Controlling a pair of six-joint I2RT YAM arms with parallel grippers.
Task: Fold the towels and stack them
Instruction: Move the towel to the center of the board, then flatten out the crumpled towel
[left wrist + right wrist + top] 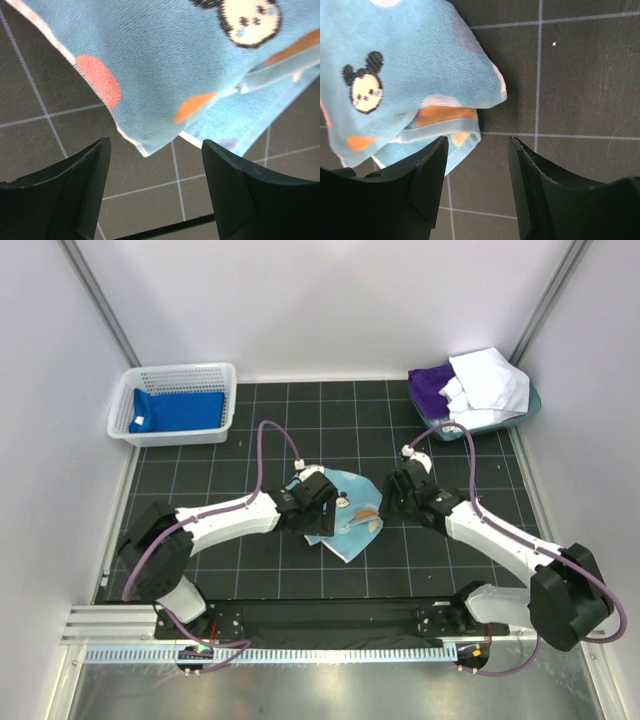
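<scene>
Pale-blue dotted towel point(352, 522) crumpled between left gripper point(155, 149) and right gripper point(477, 142), just ahead of their fingertips (left jaws spread wide, right jaws part open).

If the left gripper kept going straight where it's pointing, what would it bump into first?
Probably the light blue spotted towel: its corner lies right ahead of the open left gripper. Depth is unclear, so it might touch the black grid mat beside that corner first.

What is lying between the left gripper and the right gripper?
A light blue cloth towel with orange dots, on the black gridded mat; the top view shows it.
</scene>
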